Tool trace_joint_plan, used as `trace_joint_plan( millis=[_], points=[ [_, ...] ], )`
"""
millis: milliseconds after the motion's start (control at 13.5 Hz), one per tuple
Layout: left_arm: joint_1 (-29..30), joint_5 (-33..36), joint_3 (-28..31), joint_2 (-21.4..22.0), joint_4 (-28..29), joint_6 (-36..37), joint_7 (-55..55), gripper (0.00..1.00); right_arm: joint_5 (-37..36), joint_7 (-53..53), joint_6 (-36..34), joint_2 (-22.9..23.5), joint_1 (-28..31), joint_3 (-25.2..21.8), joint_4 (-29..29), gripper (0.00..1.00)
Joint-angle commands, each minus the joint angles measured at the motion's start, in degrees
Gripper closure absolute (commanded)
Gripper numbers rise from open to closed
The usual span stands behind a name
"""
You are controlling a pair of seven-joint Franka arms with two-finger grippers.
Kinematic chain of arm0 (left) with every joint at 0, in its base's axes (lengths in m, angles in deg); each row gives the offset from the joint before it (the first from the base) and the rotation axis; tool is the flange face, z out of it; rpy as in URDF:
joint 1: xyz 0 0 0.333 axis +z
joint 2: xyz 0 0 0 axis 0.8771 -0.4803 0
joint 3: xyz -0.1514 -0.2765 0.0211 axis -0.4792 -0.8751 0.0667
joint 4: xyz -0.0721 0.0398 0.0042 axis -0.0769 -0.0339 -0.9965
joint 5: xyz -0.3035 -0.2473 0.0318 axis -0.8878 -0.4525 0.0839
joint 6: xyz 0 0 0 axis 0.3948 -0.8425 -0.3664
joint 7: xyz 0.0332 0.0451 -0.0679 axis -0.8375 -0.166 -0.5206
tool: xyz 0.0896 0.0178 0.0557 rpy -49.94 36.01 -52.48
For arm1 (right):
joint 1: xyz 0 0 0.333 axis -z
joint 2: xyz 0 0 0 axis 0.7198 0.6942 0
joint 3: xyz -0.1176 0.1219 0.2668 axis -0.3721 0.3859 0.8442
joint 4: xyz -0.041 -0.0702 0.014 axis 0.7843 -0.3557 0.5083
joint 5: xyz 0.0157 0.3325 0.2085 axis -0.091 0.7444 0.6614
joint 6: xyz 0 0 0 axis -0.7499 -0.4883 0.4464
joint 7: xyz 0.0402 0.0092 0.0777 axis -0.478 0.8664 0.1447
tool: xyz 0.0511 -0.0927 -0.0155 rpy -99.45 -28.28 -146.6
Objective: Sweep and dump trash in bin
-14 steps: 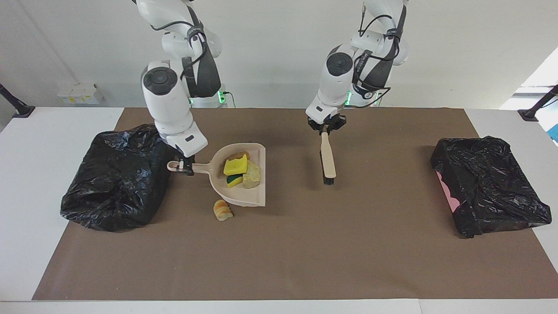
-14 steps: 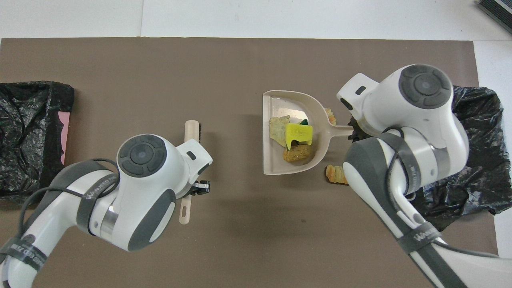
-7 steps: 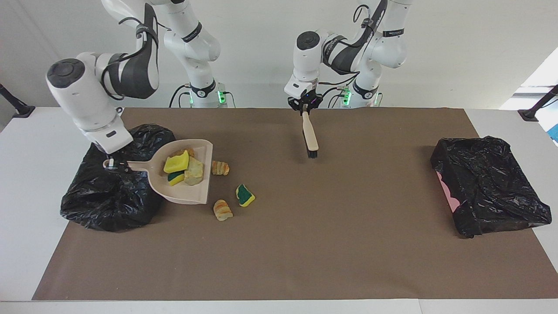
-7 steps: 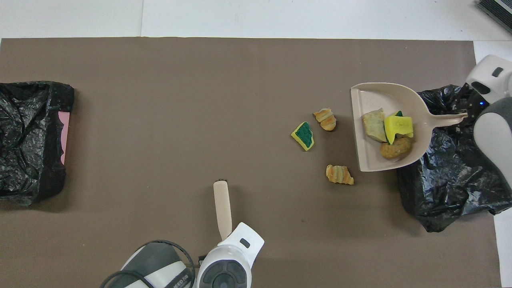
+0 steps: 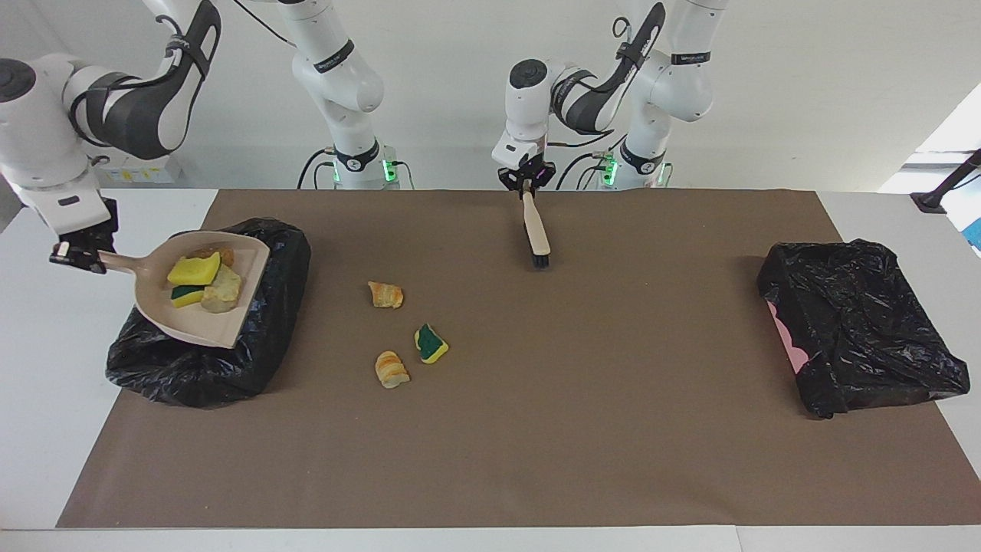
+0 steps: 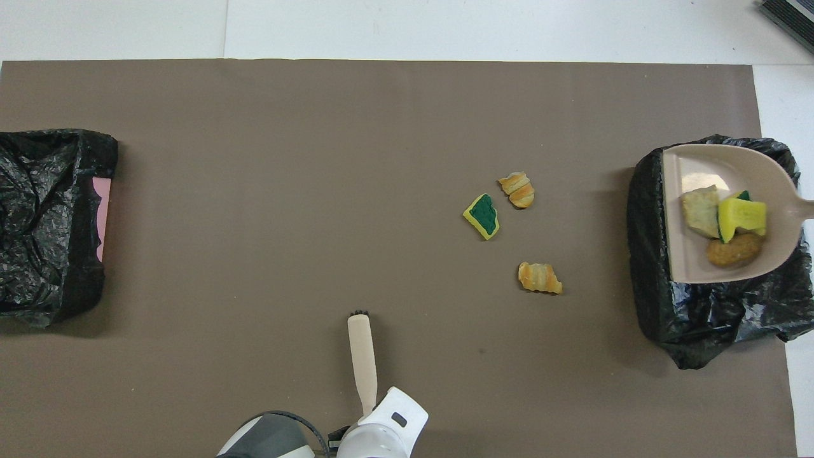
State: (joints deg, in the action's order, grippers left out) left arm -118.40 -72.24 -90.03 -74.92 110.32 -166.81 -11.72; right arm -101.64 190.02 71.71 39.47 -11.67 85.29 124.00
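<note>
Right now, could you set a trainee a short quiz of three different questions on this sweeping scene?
1. How many scraps lie loose on the mat?
2. True or false: the dustpan rests flat on the mat.
3. The left gripper holds: A) brush B) sponge C) nothing.

Key: 1. Three: two bread lumps and a sponge piece. 2. False; the right gripper holds it over the bag. 3. A.

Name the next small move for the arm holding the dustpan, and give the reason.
Probably tip the dustpan so its load slides out. The right gripper holds its handle with the pan over the black bin bag at the right arm's end, and four scraps lie in it. Three scraps remain on the mat, so another sweep with the brush in the left gripper would likely follow.
</note>
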Motion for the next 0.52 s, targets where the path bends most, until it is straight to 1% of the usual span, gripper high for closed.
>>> trace_joint_plan(
  millis=[0, 148, 222, 370, 444],
  points=[
    [-1.69, -1.81, 1.12, 1.67, 2.08, -1.49, -0.23, 1.0, -6.88, -0.21, 1.29, -3.53, -0.09, 0.43, 3.46, 1.0],
    [-1.69, -2.96, 1.12, 1.67, 2.08, -1.49, -1.19, 1.0, -11.63, -4.05, 5.22, -6.51, -0.71, 0.43, 8.98, 1.0],
    [-1.69, -3.05, 1.12, 1.49, 2.17, -1.49, -2.07, 1.0, -15.14, -6.86, 7.33, -8.61, -0.97, 0.51, 12.31, 1.0],
    [-1.6, -3.23, 1.12, 1.49, 2.43, -1.49, -3.74, 1.0, -19.9, -13.28, 8.15, -12.05, -3.51, 0.52, 17.6, 1.0],
    [-1.6, -3.75, 1.12, 1.32, 2.52, -1.49, -4.88, 1.0, -21.66, -14.61, 7.89, -12.93, -3.52, 0.52, 18.58, 1.0]
  ],
)
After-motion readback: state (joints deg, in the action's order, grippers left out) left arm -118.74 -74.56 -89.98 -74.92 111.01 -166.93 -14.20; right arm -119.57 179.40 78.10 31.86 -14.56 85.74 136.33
